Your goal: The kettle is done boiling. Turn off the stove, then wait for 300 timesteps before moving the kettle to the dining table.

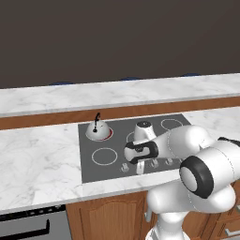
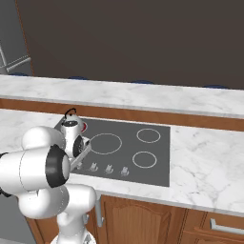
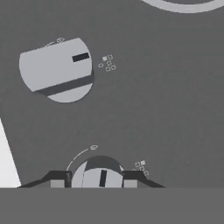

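Note:
The silver kettle [image 1: 97,129] with its black handle stands on the back-left burner of the dark stove [image 1: 117,138], and a red glow rings its base. In the right base view the kettle [image 2: 71,119] peeks out behind my arm on the stove [image 2: 124,152]. My gripper [image 1: 139,165] reaches down to the knob row at the stove's front edge. In the hand view my gripper [image 3: 101,179] is open around a grey stove knob [image 3: 101,173], one finger on each side. The dining table [image 1: 117,93] is the long marble slab behind the stove.
A second knob [image 3: 57,70] lies further along the row. More knobs [image 2: 108,168] sit to the right of my hand. Marble counter [image 1: 37,159] flanks the stove. An oven [image 1: 33,225] and wooden cabinet doors [image 2: 143,219] are below. Blue chair tops [image 1: 129,78] show behind the table.

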### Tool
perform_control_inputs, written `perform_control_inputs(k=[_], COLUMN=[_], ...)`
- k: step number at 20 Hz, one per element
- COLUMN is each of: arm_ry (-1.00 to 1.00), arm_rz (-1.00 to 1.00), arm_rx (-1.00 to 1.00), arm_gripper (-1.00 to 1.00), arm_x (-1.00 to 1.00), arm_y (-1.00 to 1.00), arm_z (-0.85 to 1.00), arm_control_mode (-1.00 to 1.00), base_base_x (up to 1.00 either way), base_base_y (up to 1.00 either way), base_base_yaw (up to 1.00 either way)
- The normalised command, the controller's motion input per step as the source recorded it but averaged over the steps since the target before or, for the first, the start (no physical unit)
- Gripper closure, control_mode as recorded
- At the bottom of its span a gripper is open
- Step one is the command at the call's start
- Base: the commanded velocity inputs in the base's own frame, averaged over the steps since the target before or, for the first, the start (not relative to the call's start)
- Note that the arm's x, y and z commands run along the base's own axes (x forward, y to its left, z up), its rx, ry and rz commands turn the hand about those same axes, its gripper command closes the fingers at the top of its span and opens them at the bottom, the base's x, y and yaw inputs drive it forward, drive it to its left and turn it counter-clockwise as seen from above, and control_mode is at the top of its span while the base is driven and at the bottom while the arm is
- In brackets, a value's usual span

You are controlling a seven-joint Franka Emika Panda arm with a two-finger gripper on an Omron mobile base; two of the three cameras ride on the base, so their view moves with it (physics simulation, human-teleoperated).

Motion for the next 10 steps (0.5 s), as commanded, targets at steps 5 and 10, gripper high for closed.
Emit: perform_control_inputs(k=[5, 10], arm_ry=[0.0, 0.0], arm_rz=[-0.34, -0.33], arm_rx=[0.06, 0.08], arm_gripper=[1.0, 1.0], arm_x=[-0.21, -0.2], arm_y=[0.0, 0.0], arm_z=[-0.08, -0.03], arm_control_mode=[-1.0, -1.0], base_base_x=[0.0, 0.0], base_base_y=[0.0, 0.0], base_base_yaw=[0.0, 0.0])
